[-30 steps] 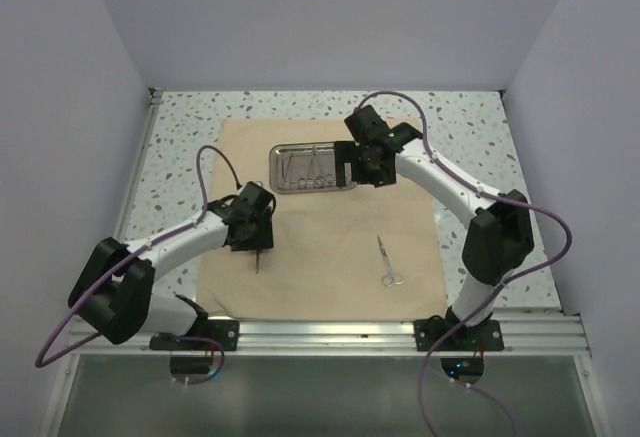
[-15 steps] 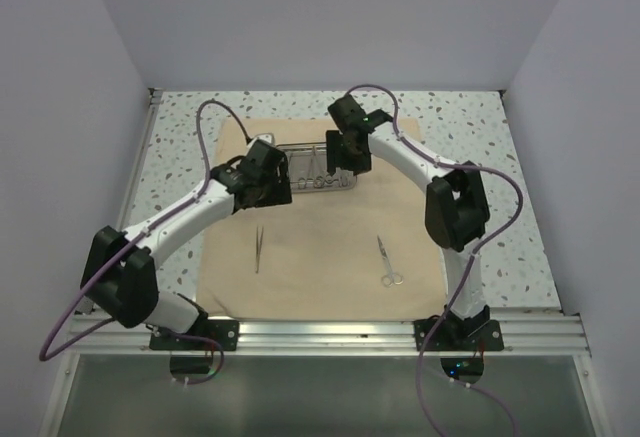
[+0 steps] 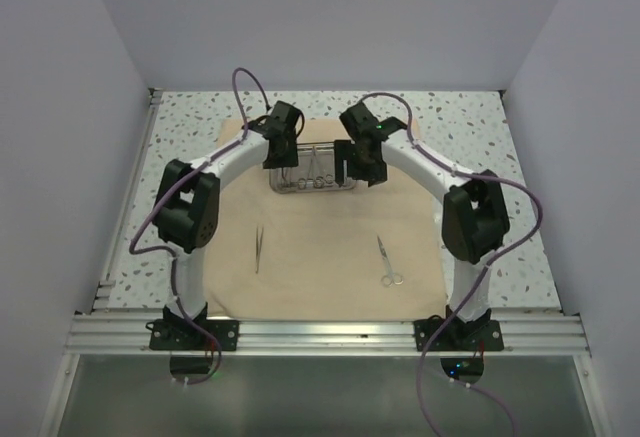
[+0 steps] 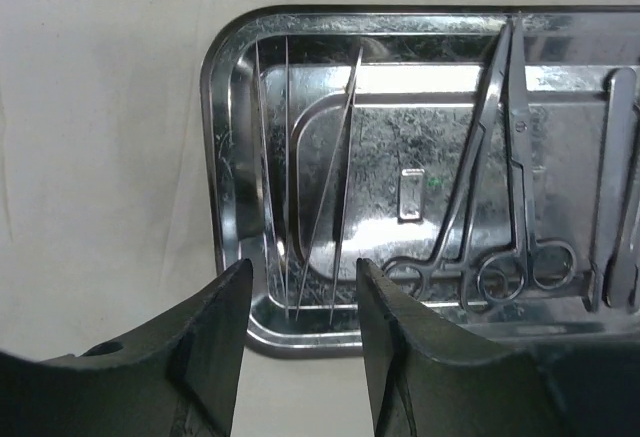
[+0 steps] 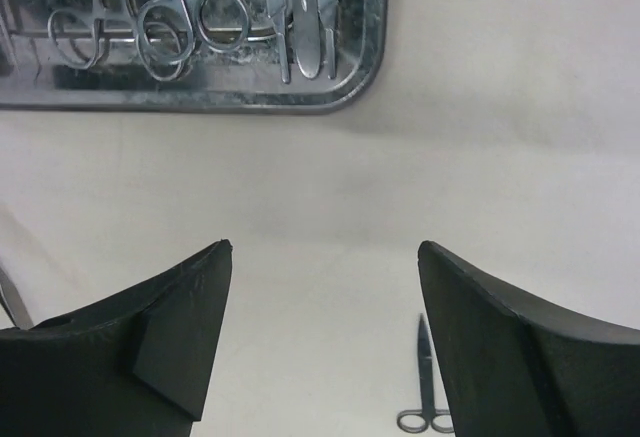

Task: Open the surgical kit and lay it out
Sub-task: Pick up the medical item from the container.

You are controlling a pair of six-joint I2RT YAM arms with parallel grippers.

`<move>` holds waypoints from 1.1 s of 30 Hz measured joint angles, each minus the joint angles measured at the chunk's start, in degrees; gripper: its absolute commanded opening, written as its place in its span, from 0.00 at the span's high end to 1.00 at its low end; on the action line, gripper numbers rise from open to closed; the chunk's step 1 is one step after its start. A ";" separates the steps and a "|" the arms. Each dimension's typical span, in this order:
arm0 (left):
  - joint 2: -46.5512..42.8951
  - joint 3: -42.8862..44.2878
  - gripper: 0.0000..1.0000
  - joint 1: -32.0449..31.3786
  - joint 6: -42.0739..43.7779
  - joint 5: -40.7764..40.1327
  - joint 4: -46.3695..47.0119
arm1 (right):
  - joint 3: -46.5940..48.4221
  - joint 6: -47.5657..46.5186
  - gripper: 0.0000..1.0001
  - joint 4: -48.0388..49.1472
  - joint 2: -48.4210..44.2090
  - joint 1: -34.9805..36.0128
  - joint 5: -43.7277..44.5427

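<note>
The tan cloth wrap (image 3: 320, 247) lies spread flat on the table. The steel tray (image 3: 312, 186) sits on its far part and holds tweezers (image 4: 335, 207), ring-handled forceps (image 4: 470, 207) and other thin instruments. One pair of tweezers (image 3: 257, 248) and one pair of scissors (image 3: 386, 262) lie out on the cloth near the front. My left gripper (image 3: 283, 162) is open and empty at the tray's left end, over the tweezers in it (image 4: 300, 267). My right gripper (image 3: 360, 172) is open and empty at the tray's right end, above bare cloth (image 5: 325, 247).
The speckled tabletop (image 3: 500, 127) shows around the cloth. White walls close in the left, back and right. An aluminium rail (image 3: 320, 332) runs along the near edge. Purple cables loop over both arms.
My left arm has swung from the front left of the cloth, where the tweezers now lie, up to the tray's left end. My right gripper stayed by the tray's right end.
</note>
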 measured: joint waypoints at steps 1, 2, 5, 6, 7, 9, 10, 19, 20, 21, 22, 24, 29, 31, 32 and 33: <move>1.55 1.05 0.51 0.33 0.33 0.00 0.00 | -2.03 0.00 0.20 -0.20 -2.64 0.02 0.17; 2.91 2.05 0.51 0.55 0.55 -0.02 -0.09 | -4.26 -0.04 0.20 0.00 -5.55 0.02 0.63; 6.05 4.48 0.52 1.25 1.40 -0.09 -0.22 | -9.64 -0.15 0.20 -0.42 -14.21 -0.02 1.66; 6.86 5.29 0.52 1.53 1.51 -0.09 -0.26 | -11.26 -0.17 0.20 -0.66 -17.33 -0.02 2.19; 7.54 5.97 0.52 1.81 1.68 -0.09 -0.24 | -12.59 -0.20 0.20 -0.85 -20.20 -0.02 2.67; 8.76 7.30 0.53 2.36 2.05 -0.11 -0.39 | -15.10 -0.20 0.20 -1.18 -25.05 -0.02 3.43; 9.31 7.96 0.54 2.62 2.34 -0.17 -0.42 | -16.13 -0.20 0.19 -1.46 -26.95 -0.02 3.91; 12.28 9.86 0.60 3.28 2.89 -0.57 -0.37 | -21.40 -0.22 0.20 -5.29 -32.54 -0.44 5.86; 12.50 9.97 0.60 3.30 2.89 -0.55 -0.31 | -21.55 -0.22 0.20 -5.55 -32.54 -0.52 6.01; 12.76 10.23 0.64 3.30 2.89 -0.55 -0.26 | -21.59 -0.22 0.20 -5.81 -32.54 -0.72 6.03; 12.98 10.54 0.66 3.30 2.86 -0.52 -0.13 | -21.66 -0.22 0.20 -5.92 -32.54 -0.76 6.08; 13.64 11.10 0.71 3.30 2.86 -0.52 0.07 | -21.66 -0.22 0.20 -6.23 -32.54 -0.85 6.21; 14.05 11.50 0.95 3.39 2.73 -0.33 0.74 | -21.66 -0.22 0.20 -6.88 -32.54 -1.11 6.91; 14.05 11.50 1.00 3.50 2.69 0.15 0.76 | -21.66 -0.24 0.20 -6.97 -32.54 -1.16 7.04; 14.05 11.50 1.00 3.63 2.69 0.55 0.79 | -21.66 -0.24 0.20 -6.99 -32.54 -1.20 7.02; 14.05 11.50 1.00 3.74 2.71 0.90 0.76 | -21.66 -0.26 0.20 -6.99 -32.54 -1.20 7.02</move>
